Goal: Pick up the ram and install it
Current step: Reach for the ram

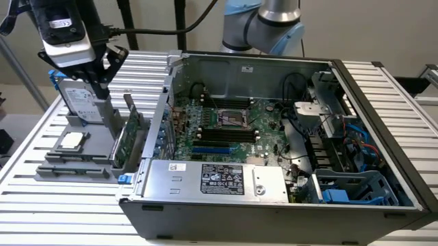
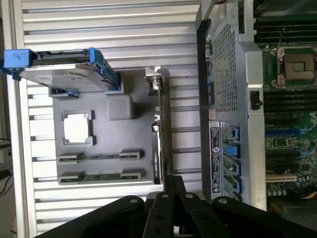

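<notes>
The ram [image 2: 100, 176] is a thin green stick lying in the outer of two clip slots on a grey holder [image 2: 133, 163], beyond the slot [image 2: 99, 156] that looks bare. In the exterior view that holder [image 1: 75, 177] sits on the slatted table at the left of the open computer case [image 1: 274, 205]. My gripper [image 1: 101, 91] hangs above the holder's right side, in front of the hard drive [image 1: 81, 100], well above the ram. Its dark fingers [image 2: 173, 184] are pressed together, shut on nothing. The motherboard's black memory slots [image 1: 224, 134] lie open inside the case.
On the holder also stand a silver hard drive with blue rails [image 2: 64, 69], a processor chip [image 2: 77, 128] and an upright green expansion card [image 1: 128, 134]. The case wall [image 1: 161, 110] rises right beside the holder. The power supply [image 1: 212, 179] fills the case's front left part.
</notes>
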You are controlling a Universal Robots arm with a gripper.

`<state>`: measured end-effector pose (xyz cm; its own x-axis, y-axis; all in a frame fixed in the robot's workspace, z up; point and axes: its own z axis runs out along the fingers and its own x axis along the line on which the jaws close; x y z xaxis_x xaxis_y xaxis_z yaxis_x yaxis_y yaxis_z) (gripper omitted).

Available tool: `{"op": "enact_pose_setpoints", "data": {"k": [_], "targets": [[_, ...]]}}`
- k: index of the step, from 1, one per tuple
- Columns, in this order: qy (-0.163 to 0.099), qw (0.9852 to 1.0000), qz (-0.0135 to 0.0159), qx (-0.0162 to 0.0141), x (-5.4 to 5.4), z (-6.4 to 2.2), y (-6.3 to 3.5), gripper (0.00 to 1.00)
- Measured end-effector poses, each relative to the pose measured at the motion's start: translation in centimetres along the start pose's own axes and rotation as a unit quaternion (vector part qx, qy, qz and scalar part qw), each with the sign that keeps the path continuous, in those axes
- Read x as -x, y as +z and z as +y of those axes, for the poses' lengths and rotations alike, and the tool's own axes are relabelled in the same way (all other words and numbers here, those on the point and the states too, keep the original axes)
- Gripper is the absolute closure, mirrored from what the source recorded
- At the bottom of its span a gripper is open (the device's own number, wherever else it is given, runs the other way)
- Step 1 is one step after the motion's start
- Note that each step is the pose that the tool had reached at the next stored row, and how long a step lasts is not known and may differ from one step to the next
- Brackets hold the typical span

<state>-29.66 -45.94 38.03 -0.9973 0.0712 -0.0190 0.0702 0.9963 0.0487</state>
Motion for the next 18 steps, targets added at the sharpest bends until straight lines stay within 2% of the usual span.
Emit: {"op": "enact_pose_setpoints", "data": {"k": [18], "targets": [[0.0, 1.0, 0.0002, -0.0002, -8.2, -1.02, 2.04, 1.0]]}}
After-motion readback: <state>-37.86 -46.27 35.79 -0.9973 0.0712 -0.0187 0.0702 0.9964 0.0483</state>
